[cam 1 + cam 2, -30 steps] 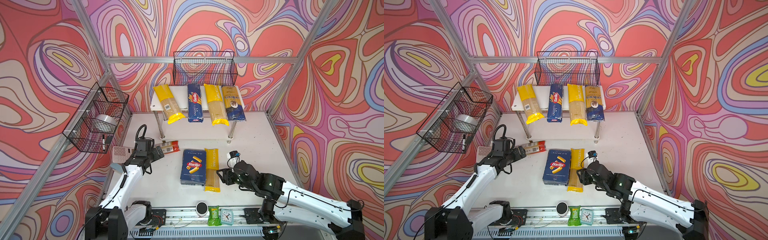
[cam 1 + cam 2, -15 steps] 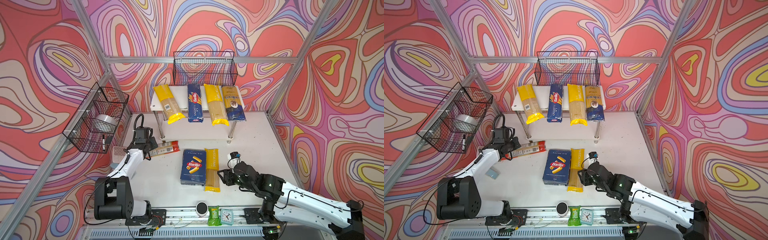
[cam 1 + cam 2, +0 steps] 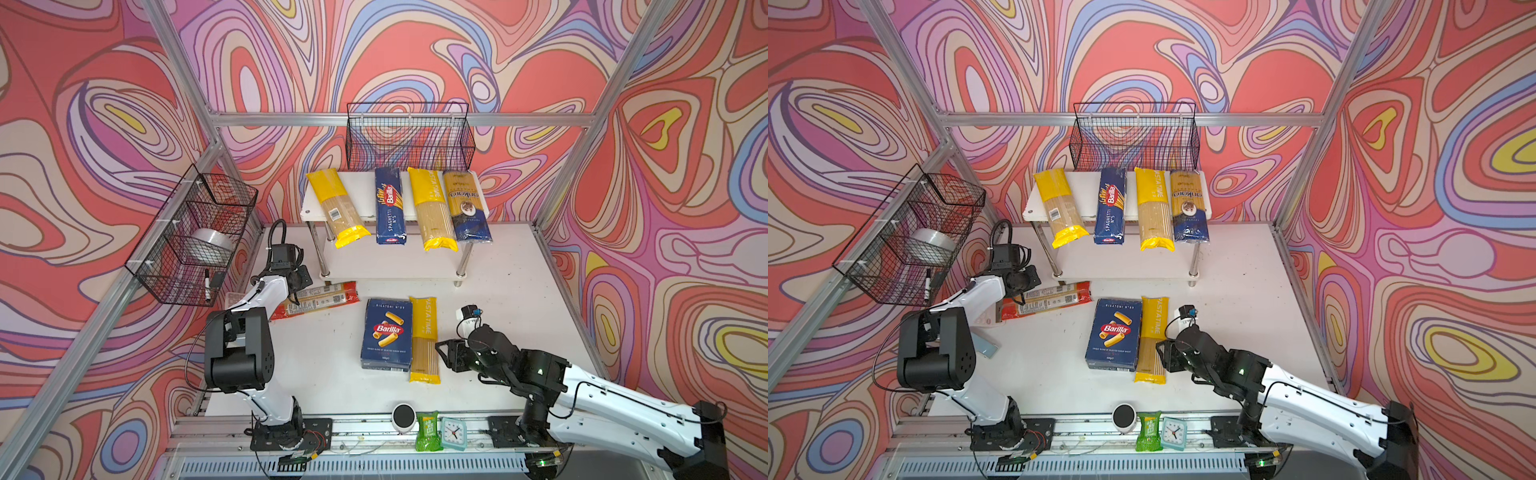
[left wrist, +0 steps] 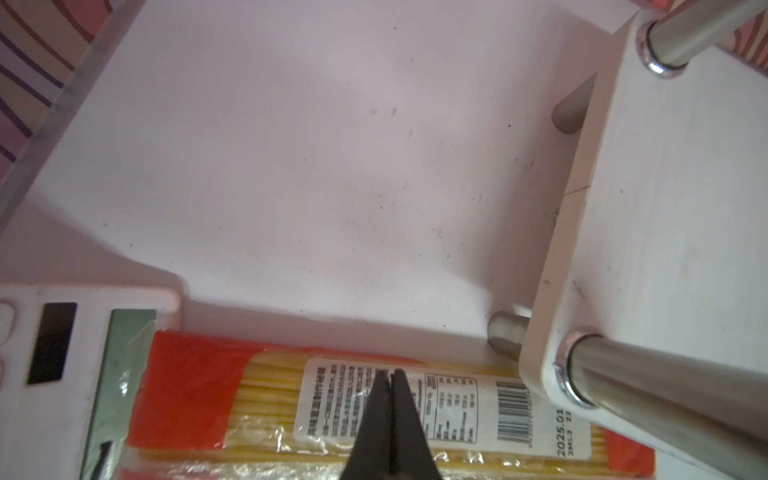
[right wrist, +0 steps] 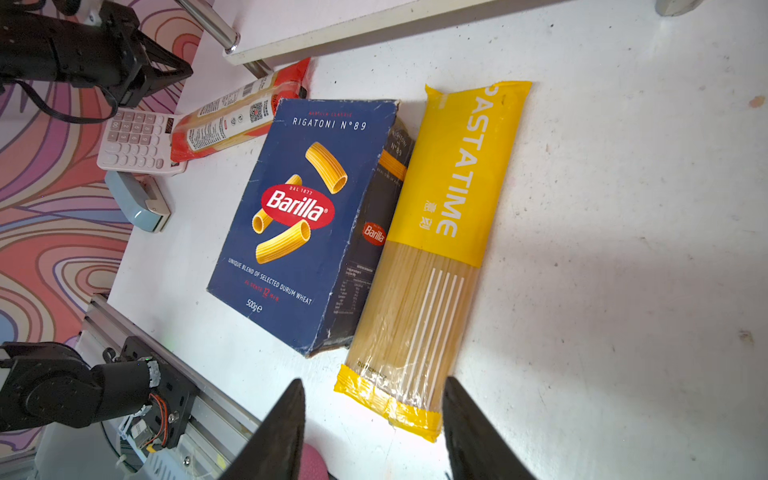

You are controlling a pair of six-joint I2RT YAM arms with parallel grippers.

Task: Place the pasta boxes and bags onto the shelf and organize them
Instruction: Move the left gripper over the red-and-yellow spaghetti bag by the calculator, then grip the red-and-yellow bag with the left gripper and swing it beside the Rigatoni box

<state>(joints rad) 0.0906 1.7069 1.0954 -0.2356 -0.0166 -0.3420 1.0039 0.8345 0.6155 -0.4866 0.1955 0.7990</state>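
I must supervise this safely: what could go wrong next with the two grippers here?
The left gripper is shut, jaws together, over the red-ended packet; it may hold only film, or nothing. That packet ends near a leg of the shelf and could catch there. The right gripper, open, could nudge the rigatoni box beside the yellow packet.

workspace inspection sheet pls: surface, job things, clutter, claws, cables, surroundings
surface: white table, speckled and scuffed, no spills seen
job's things: spaghetti box, gold-and-blue packet and two yellow-ended packets lie on the shelf top tier; rigatoni box, third yellow-ended packet and red-ended packet lie on the table
clutter: calculator, green snack packet, clock
claws: left claw shut, tips over the red-ended packet; right claw open beside the third yellow-ended packet
cables: black cable loops above the left wrist
surroundings: two wire baskets, patterned walls
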